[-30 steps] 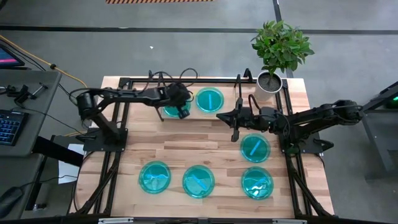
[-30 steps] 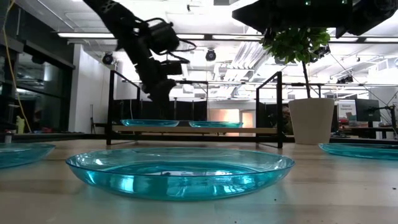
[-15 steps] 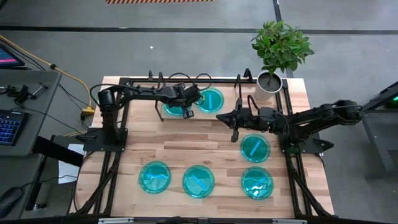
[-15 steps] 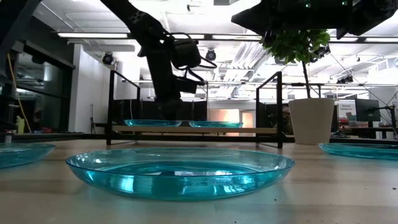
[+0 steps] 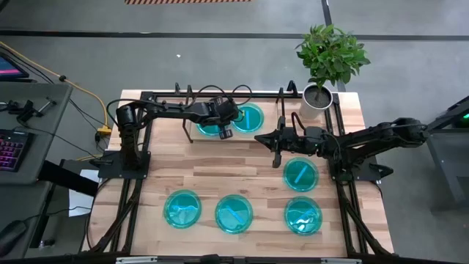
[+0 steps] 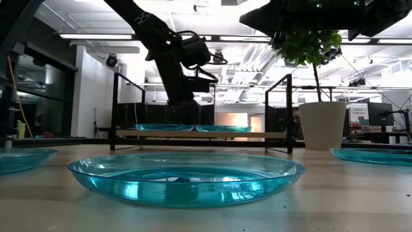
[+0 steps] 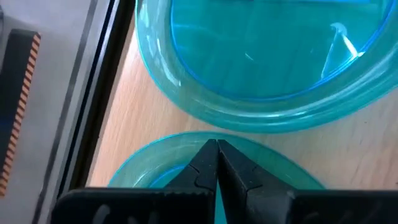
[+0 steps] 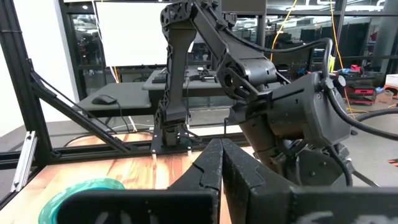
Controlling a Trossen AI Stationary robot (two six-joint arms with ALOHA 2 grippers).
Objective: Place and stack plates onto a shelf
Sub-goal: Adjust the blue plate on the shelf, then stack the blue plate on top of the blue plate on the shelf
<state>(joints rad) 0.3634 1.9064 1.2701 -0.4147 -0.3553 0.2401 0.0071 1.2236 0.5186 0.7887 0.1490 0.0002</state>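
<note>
The shelf (image 6: 257, 135) stands at the table's far side and carries two cyan plates side by side, the left plate (image 5: 207, 127) and the right plate (image 5: 249, 116). My left gripper (image 5: 226, 133) is shut, pointing down over the left plate's right-hand part, close to the right plate (image 7: 261, 56). My right gripper (image 5: 258, 137) is shut and empty, hovering just right of the shelf's front, above the table. Several more plates lie flat on the table: one (image 5: 300, 174) under my right arm and three in the near row (image 5: 234, 213). My left gripper has its shut fingertips (image 7: 216, 152) down inside the left plate, just within its rim (image 7: 186, 140) on the side toward the right plate. The fingers come from above, pointing down. The plate lies flat on the shelf board.
A potted plant (image 5: 317, 94) stands at the table's far right corner. The shelf's black wire frames (image 6: 116, 109) rise at both ends. The two shelf plates' rims lie close together (image 6: 195, 128). The table's middle strip (image 5: 220, 165) is bare wood.
My left gripper has gone toward the table's right edge, low over the shelf, staying shut. The left shelf plate has slid right along the board with it and now lies close to the right plate.
</note>
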